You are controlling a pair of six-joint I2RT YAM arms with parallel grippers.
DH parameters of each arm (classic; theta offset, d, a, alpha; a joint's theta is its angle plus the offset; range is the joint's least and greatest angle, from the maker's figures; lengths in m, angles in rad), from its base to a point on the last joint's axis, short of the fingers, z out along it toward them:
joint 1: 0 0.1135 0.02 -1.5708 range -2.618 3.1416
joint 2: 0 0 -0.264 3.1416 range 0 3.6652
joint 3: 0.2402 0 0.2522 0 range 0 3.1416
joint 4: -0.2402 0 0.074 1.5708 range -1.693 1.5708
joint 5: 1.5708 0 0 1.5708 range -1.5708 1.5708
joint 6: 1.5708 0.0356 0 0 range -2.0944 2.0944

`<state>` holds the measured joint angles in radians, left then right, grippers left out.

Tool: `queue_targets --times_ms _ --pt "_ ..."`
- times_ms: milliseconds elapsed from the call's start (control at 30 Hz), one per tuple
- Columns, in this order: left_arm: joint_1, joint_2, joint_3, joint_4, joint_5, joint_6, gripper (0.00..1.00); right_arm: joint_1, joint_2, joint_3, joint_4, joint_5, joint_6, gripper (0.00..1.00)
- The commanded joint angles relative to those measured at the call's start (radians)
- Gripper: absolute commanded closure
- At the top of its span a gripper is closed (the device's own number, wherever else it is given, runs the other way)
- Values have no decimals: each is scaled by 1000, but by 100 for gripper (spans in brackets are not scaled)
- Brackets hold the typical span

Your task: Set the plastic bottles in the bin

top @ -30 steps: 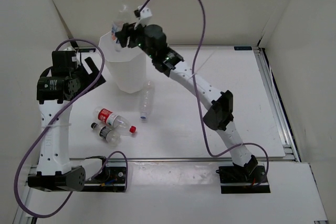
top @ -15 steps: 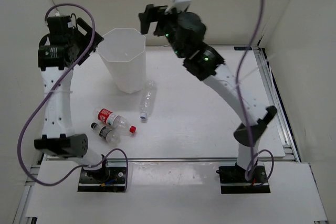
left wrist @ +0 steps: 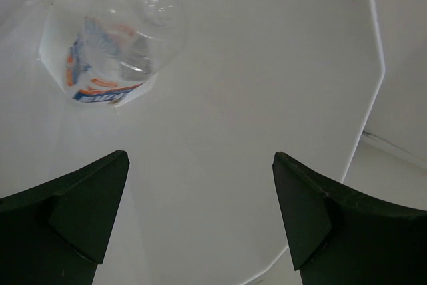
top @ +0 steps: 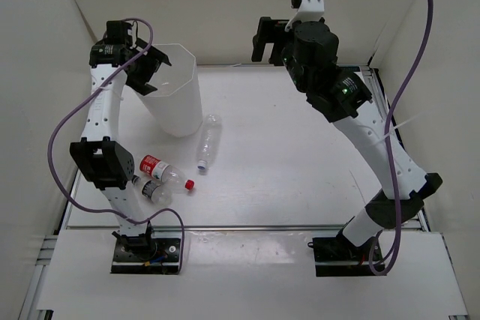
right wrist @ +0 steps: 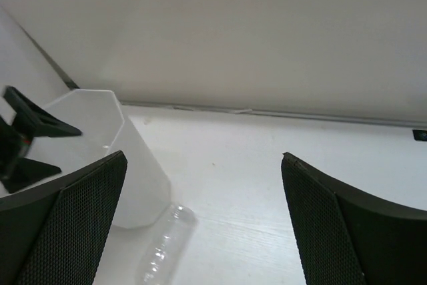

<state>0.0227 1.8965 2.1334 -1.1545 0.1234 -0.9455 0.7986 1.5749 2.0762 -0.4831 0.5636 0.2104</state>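
The left pincer [left wrist: 199,158] hangs over the mouth of the bin [left wrist: 280,45] and looks down into it at a slant. Its two fingers are spread wide and have nothing between them. I cannot tell if it touches the rim. At the bottom of the bin lies the bottle with the blue-white label [left wrist: 110,55], so one bottle is already in its place.

The right pincer [right wrist: 203,158] is raised high near the back wall, also wide open and empty. I think it is held up there so as not to be in the way of the tall bin.

Three bottles are not yet in the bin. They lie on their sides on the surface [top: 300,155]: a plain bottle [top: 208,140] just beside the foot of the bin, and nearer to the left base the bottle with the red label [top: 163,171], with a dark-labelled bottle [top: 150,189] just beside it. Lying flat, they will likely need a grip across the body.
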Motion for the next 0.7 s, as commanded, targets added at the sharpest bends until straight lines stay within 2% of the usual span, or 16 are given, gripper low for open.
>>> queue_targets --times_ms 0,233,300,500,667 --pt "-7 -30 2 -7 9 -29 0 -19 -30 2 -34 16 6 0" --pt "-7 -39 -21 19 18 -49 0 -38 -30 -7 -43 -2 -3 0" --pt "-7 -28 -7 9 18 -49 3 -47 -30 -7 -43 -11 -3 0" --pt "-7 -80 -69 -66 27 -58 28 -65 -19 -7 -52 -21 29 0" --pt "-7 -115 -79 -151 16 -67 36 -65 -10 -7 -63 -30 49 0"
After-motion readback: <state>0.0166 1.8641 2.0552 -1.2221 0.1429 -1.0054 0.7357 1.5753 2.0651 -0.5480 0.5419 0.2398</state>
